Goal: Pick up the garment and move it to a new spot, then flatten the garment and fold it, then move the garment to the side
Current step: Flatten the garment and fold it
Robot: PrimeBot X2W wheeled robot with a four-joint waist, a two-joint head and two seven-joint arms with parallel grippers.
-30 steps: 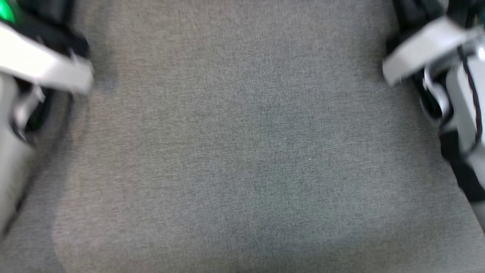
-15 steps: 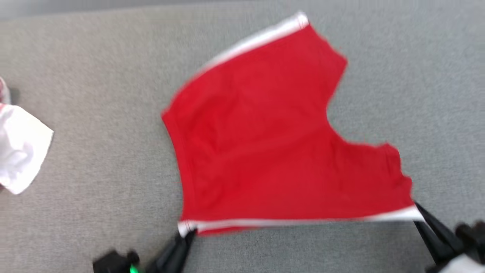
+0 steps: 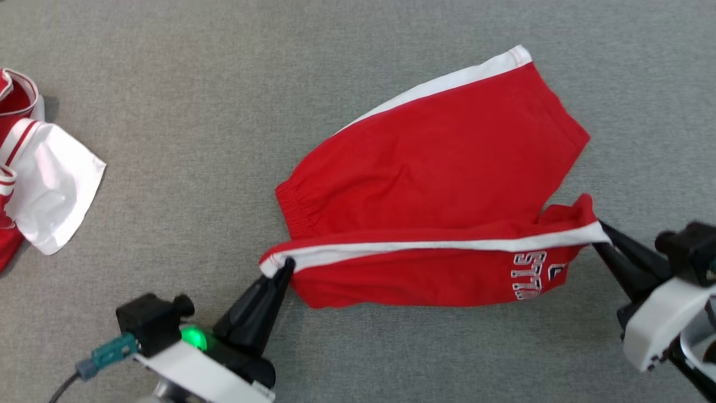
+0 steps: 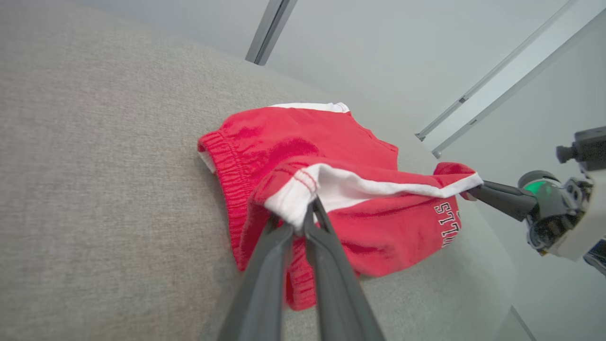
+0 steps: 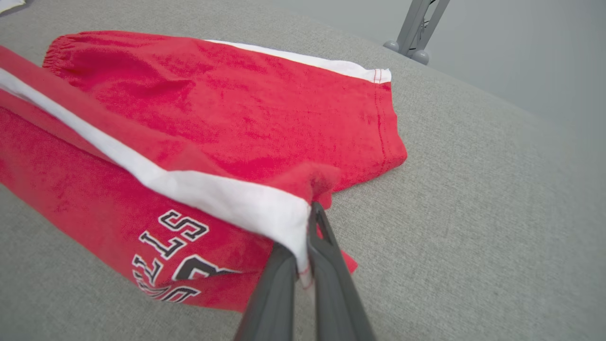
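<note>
The garment [image 3: 436, 168] is a pair of red shorts with white side stripes and white lettering, on the grey surface. Its near side is lifted and hangs as a fold between my two grippers. My left gripper [image 3: 285, 266] is shut on the white-striped waist corner, which shows pinched between its fingers [image 4: 303, 222] on the garment [image 4: 293, 137]. My right gripper [image 3: 601, 232] is shut on the striped leg hem, pinched at its fingertips [image 5: 305, 265] over the garment [image 5: 213, 104]. The far half lies flat on the surface.
A second red and white cloth [image 3: 45, 179] lies crumpled at the left edge of the grey surface [image 3: 196, 84]. A metal stand foot [image 5: 412, 52] rises past the surface's far edge. The right arm's gripper [image 4: 502, 196] shows at the right of the left wrist view.
The head camera has swung from bare grey surface onto the shorts. Since half a second ago the near striped edge has risen, with a lettered panel hanging below it.
</note>
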